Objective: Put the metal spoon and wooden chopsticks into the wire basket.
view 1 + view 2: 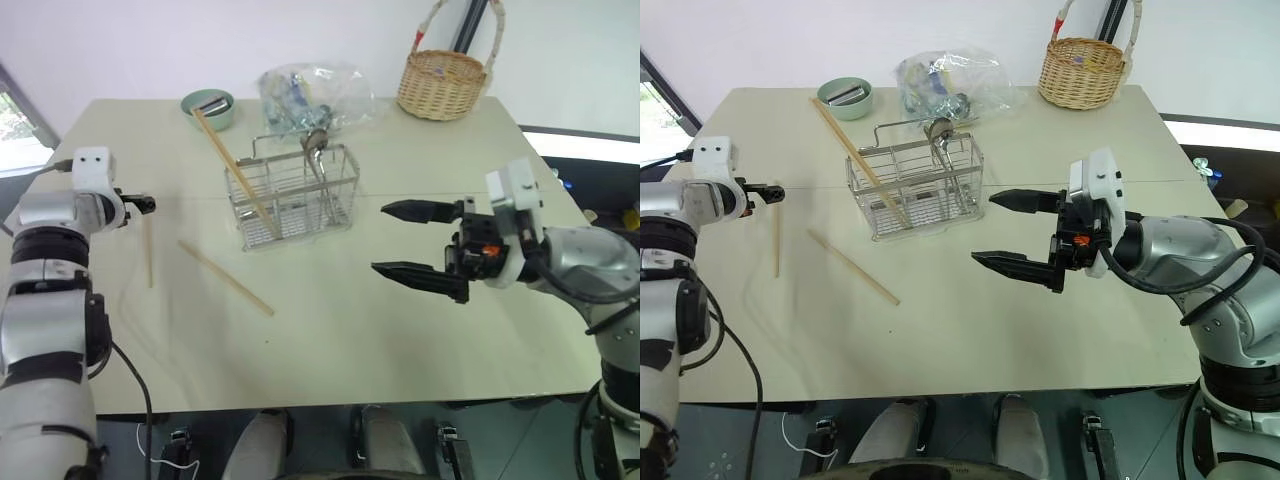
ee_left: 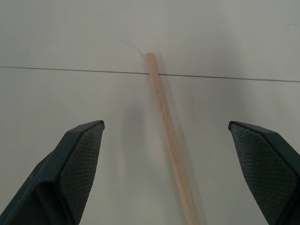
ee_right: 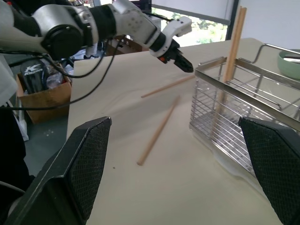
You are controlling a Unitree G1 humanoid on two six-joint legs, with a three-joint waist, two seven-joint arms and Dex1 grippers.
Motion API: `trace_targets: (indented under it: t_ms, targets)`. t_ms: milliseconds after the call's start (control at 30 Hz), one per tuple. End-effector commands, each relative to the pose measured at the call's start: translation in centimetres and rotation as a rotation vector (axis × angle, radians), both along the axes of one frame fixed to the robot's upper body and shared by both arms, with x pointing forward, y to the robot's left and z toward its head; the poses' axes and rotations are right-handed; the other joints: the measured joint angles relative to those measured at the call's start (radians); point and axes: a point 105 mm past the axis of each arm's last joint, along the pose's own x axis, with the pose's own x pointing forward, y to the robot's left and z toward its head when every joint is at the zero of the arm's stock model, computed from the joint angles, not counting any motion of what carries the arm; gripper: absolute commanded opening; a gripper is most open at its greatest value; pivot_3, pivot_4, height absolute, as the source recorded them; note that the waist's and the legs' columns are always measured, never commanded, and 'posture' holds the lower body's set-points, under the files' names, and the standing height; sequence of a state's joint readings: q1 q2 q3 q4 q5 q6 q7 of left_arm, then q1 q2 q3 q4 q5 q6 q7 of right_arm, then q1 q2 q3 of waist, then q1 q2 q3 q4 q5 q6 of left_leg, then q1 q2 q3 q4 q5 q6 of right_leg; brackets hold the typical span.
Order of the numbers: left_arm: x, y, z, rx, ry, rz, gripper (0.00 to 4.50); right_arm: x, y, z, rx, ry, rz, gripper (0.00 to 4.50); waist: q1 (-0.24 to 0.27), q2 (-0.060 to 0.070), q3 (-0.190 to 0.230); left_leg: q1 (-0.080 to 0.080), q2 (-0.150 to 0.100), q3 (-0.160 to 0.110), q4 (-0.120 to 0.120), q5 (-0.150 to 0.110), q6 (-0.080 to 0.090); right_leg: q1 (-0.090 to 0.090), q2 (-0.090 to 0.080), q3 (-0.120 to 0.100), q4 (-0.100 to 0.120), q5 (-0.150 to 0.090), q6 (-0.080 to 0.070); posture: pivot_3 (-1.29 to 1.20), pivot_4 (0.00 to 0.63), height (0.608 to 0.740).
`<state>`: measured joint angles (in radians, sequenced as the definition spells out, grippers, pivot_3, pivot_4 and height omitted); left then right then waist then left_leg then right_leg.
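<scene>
The wire basket [image 1: 290,195] stands mid-table. Inside it the metal spoon [image 1: 316,140] stands with its bowl above the rim, and two wooden chopsticks lean out toward the far left. Two more chopsticks lie on the table to the basket's left: one [image 1: 148,250] just under my left gripper [image 1: 140,203], the other [image 1: 225,278] lying diagonally nearer the front. In the left wrist view the open fingers [image 2: 79,164] straddle that chopstick [image 2: 166,126] without touching it. My right gripper [image 1: 410,240] hangs open and empty to the right of the basket, pointing left.
A green bowl [image 1: 208,105], a crumpled plastic bag [image 1: 310,92] and a round wicker basket [image 1: 443,82] sit along the far edge of the table [image 1: 400,350]. The right wrist view shows my left gripper [image 3: 180,61] beyond the two loose chopsticks.
</scene>
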<state>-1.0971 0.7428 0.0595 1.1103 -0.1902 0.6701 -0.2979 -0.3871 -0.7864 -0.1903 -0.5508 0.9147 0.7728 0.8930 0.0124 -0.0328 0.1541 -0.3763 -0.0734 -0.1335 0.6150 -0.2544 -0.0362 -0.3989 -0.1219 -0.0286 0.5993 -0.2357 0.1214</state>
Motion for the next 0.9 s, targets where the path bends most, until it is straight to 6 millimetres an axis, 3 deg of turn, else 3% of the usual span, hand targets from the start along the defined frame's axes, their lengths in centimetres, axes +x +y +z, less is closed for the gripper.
trace_targets:
  t_ms: [33,400,500,733,767,900]
  targets:
    - [0.7,-0.1,0.6,-0.031,-0.046,0.045,4.5,-0.5,-0.4,1.1,0.021,-0.042,-0.032,4.47,0.0,0.0,0.0,0.0,0.0,0.0,0.0,0.0,0.0,0.0,0.0,0.0,0.0,0.0,0.0,0.0,0.15,0.688]
    - [0.0,-0.3,-3.0,-0.082,0.029,0.158,4.5,-0.5,-1.3,0.9,0.039,-0.033,-0.109,4.47,-0.002,-0.002,0.0,0.001,0.0,0.0,0.001,0.0,0.0,0.0,0.0,-0.001,0.002,0.001,0.001,0.0,0.15,0.688]
    - [-0.3,-0.3,-3.6,-0.094,0.047,0.163,3.72,-0.4,-1.3,0.9,0.04,-0.035,-0.12,4.5,0.0,-0.002,0.0,0.001,0.0,0.0,0.002,0.0,0.0,0.0,0.0,-0.001,0.002,0.001,0.001,0.0,0.15,0.688]
    - [-0.3,-0.2,-3.7,-0.114,0.039,0.188,0.23,-0.3,-1.3,1.2,0.06,-0.032,-0.127,4.5,0.001,-0.003,-0.001,0.001,0.0,0.0,0.002,0.0,0.0,0.001,0.0,-0.001,0.002,0.001,0.001,0.0,0.15,0.688]
    - [-0.3,-0.2,-3.7,-0.117,0.038,0.189,0.01,-0.3,-1.3,1.2,0.062,-0.032,-0.128,4.5,0.001,-0.003,-0.001,0.001,0.0,0.0,0.002,0.0,0.0,0.001,0.0,-0.001,0.002,0.001,0.001,0.0,0.15,0.688]
    - [-0.2,-0.4,-3.6,-0.135,0.031,0.193,0.01,-0.1,-1.3,1.2,0.065,-0.031,-0.131,4.5,0.0,-0.003,-0.001,0.001,0.0,0.0,0.002,0.0,0.0,0.001,0.0,-0.001,0.003,0.001,0.001,0.0,0.15,0.688]
